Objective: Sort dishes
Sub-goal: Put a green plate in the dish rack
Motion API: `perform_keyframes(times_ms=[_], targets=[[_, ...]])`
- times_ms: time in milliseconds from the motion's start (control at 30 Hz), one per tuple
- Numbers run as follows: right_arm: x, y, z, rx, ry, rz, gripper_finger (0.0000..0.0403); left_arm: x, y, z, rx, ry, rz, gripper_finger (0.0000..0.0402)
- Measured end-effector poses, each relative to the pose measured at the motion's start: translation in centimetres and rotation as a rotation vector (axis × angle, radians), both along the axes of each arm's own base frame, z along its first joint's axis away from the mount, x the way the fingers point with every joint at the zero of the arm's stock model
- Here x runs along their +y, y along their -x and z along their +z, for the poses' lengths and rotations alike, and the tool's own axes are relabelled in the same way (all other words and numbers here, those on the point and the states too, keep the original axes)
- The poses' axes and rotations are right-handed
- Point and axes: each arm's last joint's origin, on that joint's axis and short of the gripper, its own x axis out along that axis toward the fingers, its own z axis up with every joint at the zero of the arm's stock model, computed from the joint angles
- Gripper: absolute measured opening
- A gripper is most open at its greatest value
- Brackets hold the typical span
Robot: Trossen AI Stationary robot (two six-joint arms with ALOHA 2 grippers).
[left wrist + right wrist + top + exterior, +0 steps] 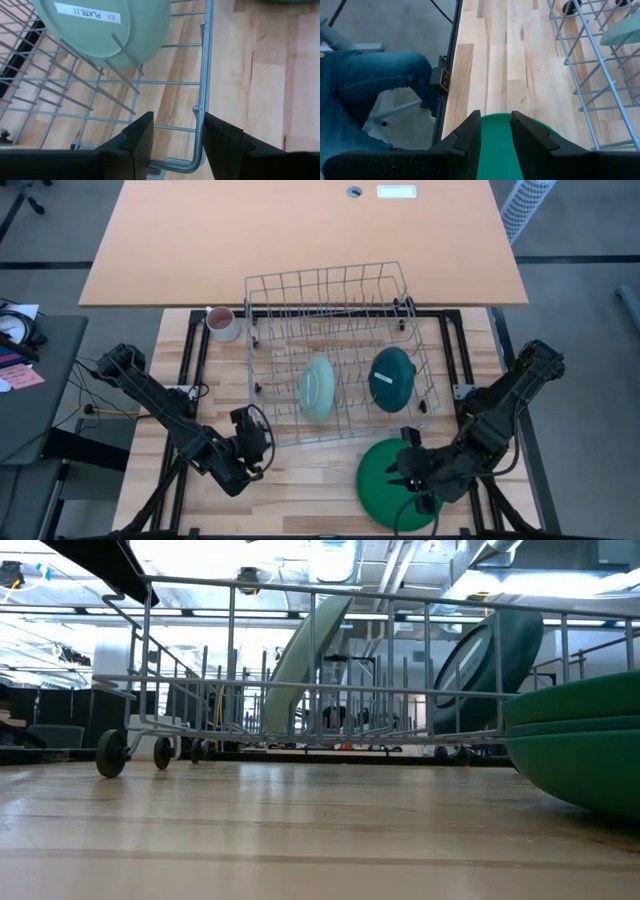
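Our right tool (495, 132) is open around the rim of the top green plate (385, 475) on the tabletop stack, ready to lift it toward the rack (340, 290). Our left tool (175, 137) waits spread beside the rack's corner.

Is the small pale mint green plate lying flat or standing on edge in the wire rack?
Standing on edge. The small pale mint green plate leans between the tines of the wire rack, slanting up in the low view.

Left hand (262, 442) open, low; right hand (405, 470) fingers partly open
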Motion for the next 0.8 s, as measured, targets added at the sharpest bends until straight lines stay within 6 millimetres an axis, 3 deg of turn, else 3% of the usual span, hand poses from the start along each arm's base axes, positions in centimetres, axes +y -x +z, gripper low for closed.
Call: perform_keyframes(times_ms=[500, 633, 800], targets=[[2.1, 2.0, -0.3, 0.022, -0.097, -0.055, 0.0113, -1.1, 1.2, 1.3, 0.062, 0.05, -0.041, 0.0132], [2.0, 2.4, -1.6, 0.052, -0.097, -0.124, 0.0113, -1.2, 1.7, 1.9, 0.084, 0.039, -0.036, 0.0132], [0.9, 3.1, -3.8, 0.258, -0.194, -0.342, 0.0113, -1.2, 1.9, 3.1, 0.095, 0.024, -0.04, 0.0132]])
